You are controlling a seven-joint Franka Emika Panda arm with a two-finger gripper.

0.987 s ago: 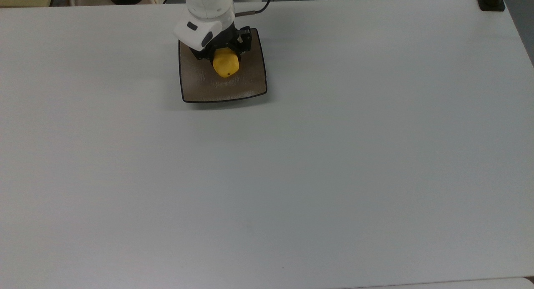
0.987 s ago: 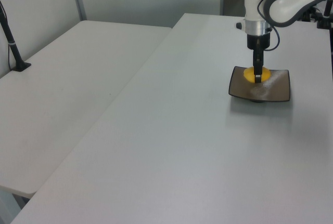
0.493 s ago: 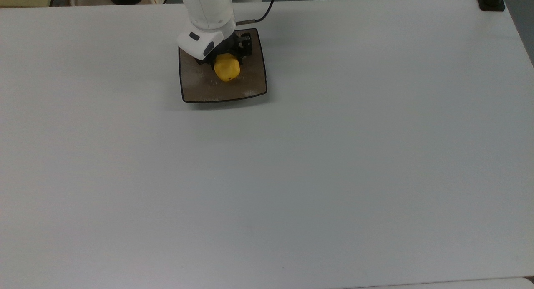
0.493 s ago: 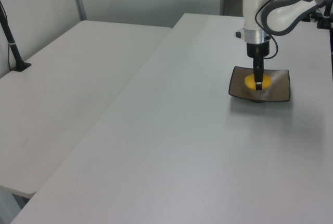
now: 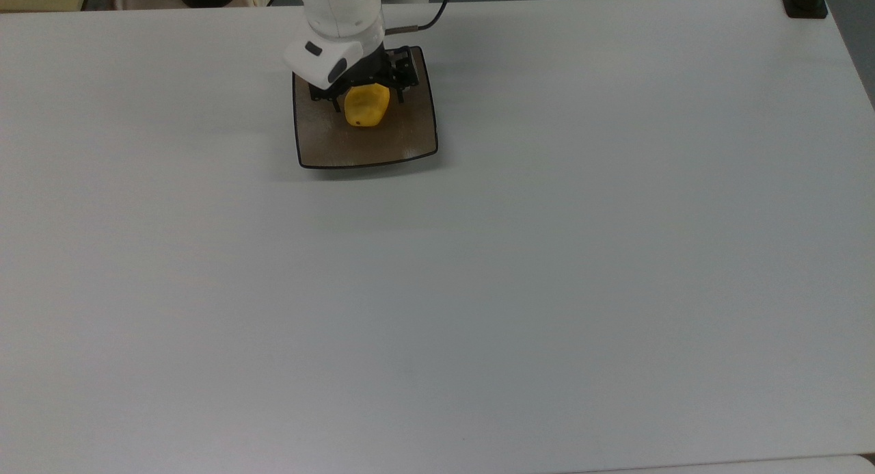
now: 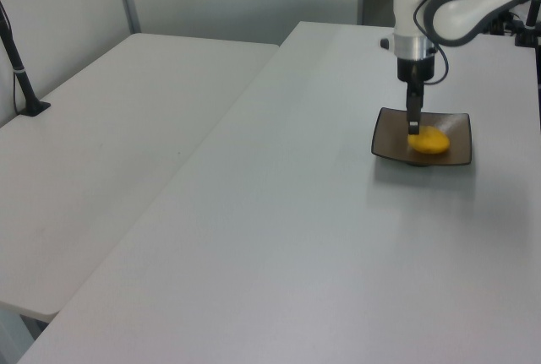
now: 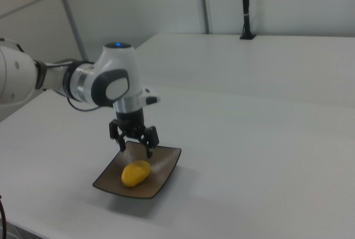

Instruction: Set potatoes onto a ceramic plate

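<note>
Potato: 1 yellow lump point(image 7: 136, 173) lies flat on its long side inside the ceramic plate point(image 7: 161, 182), touching the glaze and nothing else. In the right view it sits toward the right view's left half of the dish; in the top view it is in the far half.
Plate: square, brown, dark-rimmed, on the white table point(image 5: 547, 255) near the far edge in the top view. Its upcurved edges should keep the lump from rolling off.
Claw: the gripper point(image 7: 133, 145) hangs just above the potato with its 2 fingers spread wide and nothing between them; in the right view the tips are clear of the lump.
Arm: the wrist points straight down over the plate, so a straight lift would clear the lump.
Task stage: judged done in substance, since the potato rests on the plate unheld.
Risk: low; a fingertip could nudge the lump if the arm swings sideways before rising.
</note>
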